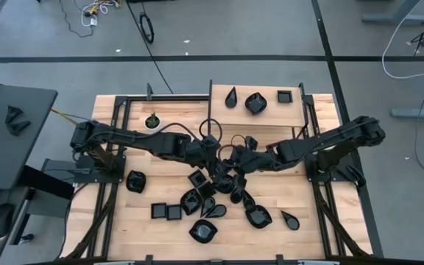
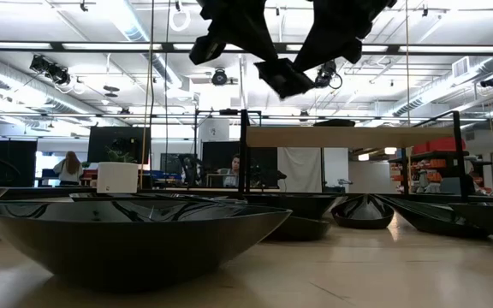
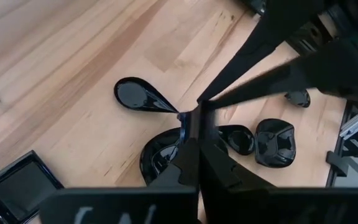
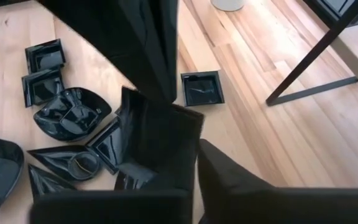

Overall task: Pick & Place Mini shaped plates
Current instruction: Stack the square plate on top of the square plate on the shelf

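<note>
Mini shaped plates (image 1: 201, 197) lie scattered over the lower middle of the wooden table (image 1: 322, 221) in the high view, with three more up on the raised shelf (image 1: 271, 114) at the upper centre. Both arms meet over the pile's middle; only the right wrist view shows the right gripper (image 4: 188, 146) clenched on a square plate (image 4: 160, 134) lifted above the others, which the low view confirms, hanging at the top centre. Only the left wrist view shows the left gripper (image 3: 199, 134) clenched on the same square plate, above a teardrop plate (image 3: 140, 96).
</note>
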Controlling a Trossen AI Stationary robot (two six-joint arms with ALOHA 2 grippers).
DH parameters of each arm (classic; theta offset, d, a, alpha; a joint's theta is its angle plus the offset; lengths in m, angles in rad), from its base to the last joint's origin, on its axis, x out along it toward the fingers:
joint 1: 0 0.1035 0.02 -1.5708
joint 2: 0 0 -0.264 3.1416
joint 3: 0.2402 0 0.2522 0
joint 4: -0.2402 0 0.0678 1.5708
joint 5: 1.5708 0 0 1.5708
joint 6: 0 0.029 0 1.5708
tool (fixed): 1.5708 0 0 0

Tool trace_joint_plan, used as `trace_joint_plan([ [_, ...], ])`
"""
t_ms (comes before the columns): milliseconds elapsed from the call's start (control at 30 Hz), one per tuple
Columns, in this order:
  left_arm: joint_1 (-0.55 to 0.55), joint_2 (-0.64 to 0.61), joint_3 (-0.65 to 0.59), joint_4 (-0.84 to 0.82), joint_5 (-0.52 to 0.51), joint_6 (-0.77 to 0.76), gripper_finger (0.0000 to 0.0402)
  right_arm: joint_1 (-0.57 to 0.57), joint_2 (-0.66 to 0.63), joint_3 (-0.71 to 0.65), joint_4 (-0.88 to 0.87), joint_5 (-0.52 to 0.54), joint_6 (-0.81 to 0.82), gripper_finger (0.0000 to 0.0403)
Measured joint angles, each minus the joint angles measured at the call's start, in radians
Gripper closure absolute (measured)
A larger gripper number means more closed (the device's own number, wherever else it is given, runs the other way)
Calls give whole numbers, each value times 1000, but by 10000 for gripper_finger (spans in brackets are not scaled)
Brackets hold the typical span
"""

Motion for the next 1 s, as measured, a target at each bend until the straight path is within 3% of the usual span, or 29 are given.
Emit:
trace_joint_plan([
  [300,0,0,0,4,-5,-4,391,0,-2,-26,5,-15,69,400],
  [533,0,-2,0,2,1,-3,319,24,-58,-141,-55,-62,272,402],
  [800,-2,-2,0,-3,-6,0,266,-2,-368,-145,-320,-71,507,402],
  [1000,-2,-2,0,-2,-51,2,263,-165,-649,-134,-402,-83,612,403],
])
